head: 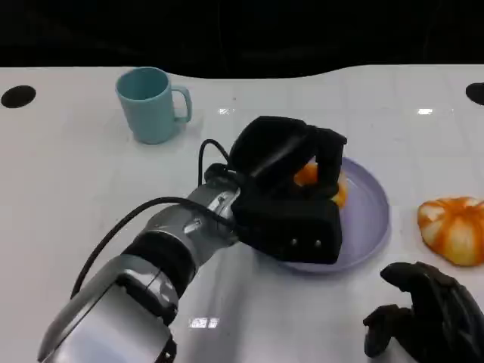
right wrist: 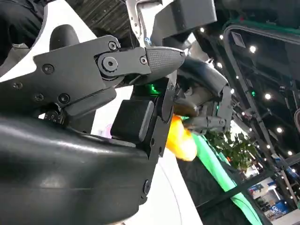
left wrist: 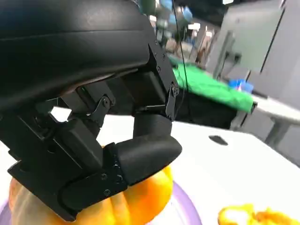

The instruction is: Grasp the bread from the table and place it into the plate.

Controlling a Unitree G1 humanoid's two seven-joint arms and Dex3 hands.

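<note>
fingers of the left hand [head: 291, 189] wrap the orange bread [left wrist: 126, 204] right over the purple plate [head: 370, 227], so only letting go seems left, while the right hand [head: 427, 314] rests curled, holding nothing.

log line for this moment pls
left hand: holds bread over plate | right hand: idle, low on table | second bread: on table beside plate

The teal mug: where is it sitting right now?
In the head view the teal mug stands upright at the table's far left, apart from the purple plate.
</note>
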